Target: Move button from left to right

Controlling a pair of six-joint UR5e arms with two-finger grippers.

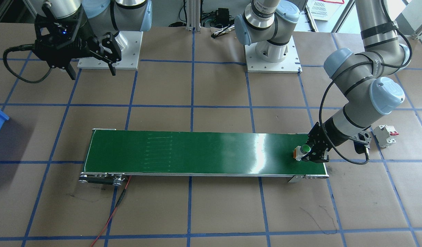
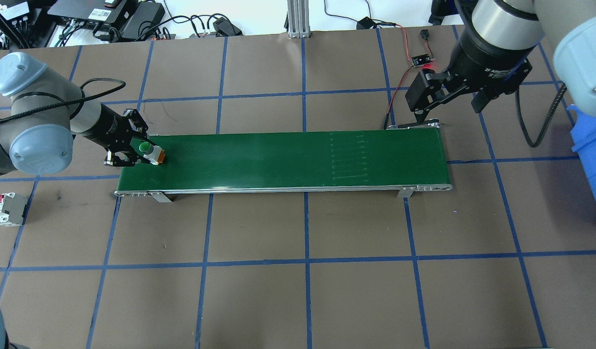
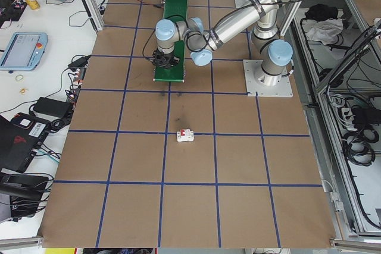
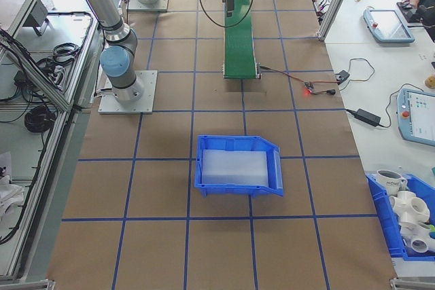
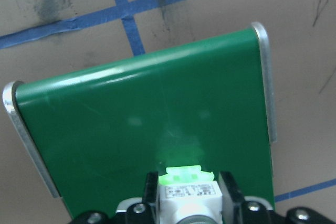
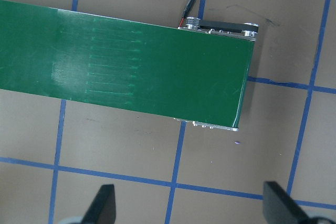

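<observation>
Left gripper (image 2: 141, 151) pinches the button (image 2: 150, 151) over the green conveyor belt (image 2: 278, 157) — whether it touches the belt is unclear. Right gripper (image 1: 90, 65), spread open, hangs well apart — its fingertips (image 6: 105, 203) cropped in the wrist view

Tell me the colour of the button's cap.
Green. The button, held in the left gripper, shows its round cap best in the overhead exterior view.

The button (image 2: 151, 152) sits at the conveyor belt's (image 2: 288, 157) left end, between the left gripper's (image 2: 133, 151) fingers. The circuit breaker (image 2: 6, 209) lies on the desk (image 2: 298, 271), left of the belt.
</observation>
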